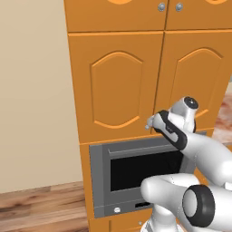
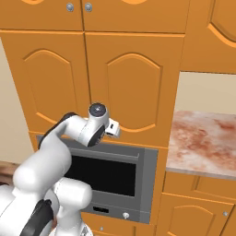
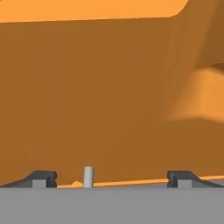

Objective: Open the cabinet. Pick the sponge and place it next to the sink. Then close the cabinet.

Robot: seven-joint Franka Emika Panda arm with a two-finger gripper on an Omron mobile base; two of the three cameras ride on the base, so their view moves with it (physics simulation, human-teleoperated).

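The cabinet (image 1: pixel 115 86) is a tall orange cupboard with two arched-panel doors, and both doors (image 2: pixel 133 83) stand shut. My gripper (image 1: pixel 148 123) is pressed up close to the lower part of the doors, near the seam between them. In the hand view the gripper (image 3: pixel 112 178) is open, with the orange door face right in front of it. A small silver knob (image 3: pixel 88 176) stands between the two fingertips, nearer the left one (image 3: pixel 43 178), and nothing is gripped. The sponge is hidden.
A grey oven (image 1: pixel 136 176) sits directly below the cabinet doors. Shorter orange doors with round silver knobs (image 1: pixel 161 6) run above. To the right lies a reddish marbled counter (image 2: pixel 203 143) with lower orange cupboards under it. A beige wall (image 1: pixel 31 90) is on the left.
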